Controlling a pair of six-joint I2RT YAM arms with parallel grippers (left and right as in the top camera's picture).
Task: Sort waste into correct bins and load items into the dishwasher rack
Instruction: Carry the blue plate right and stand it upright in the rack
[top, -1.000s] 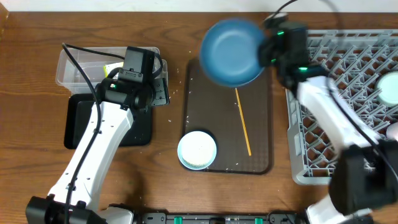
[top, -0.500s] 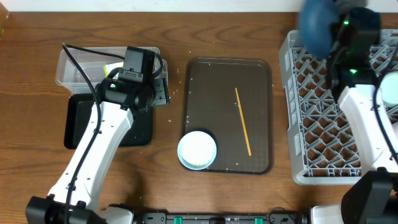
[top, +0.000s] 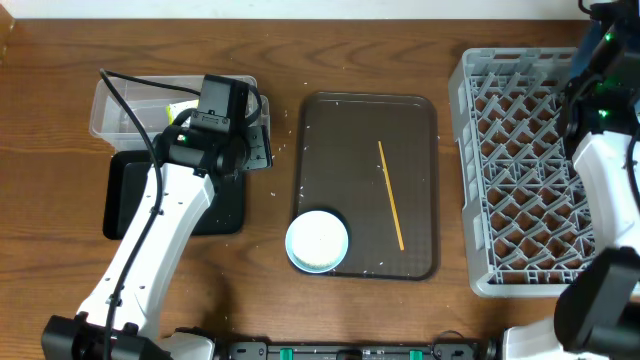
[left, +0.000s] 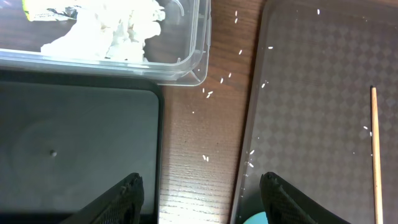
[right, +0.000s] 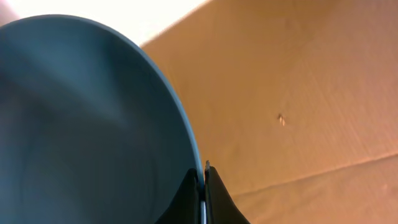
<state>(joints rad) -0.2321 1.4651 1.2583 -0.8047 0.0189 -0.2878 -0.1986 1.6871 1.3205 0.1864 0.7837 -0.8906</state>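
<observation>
Because the right gripper clamps the dark-blue dish by its rim, filling the frame's left, you can likely slot it edgewise into the dishwasher rack; the left gripper hangs open, empty.

Blue dish pinched by right pincer, white bowl, yellow stick on tray, tissues in clear tub

Dark-blue dish cropped at frame edges; clear tub partly beneath left arm.

Crumpled tissues in clear tub
</observation>
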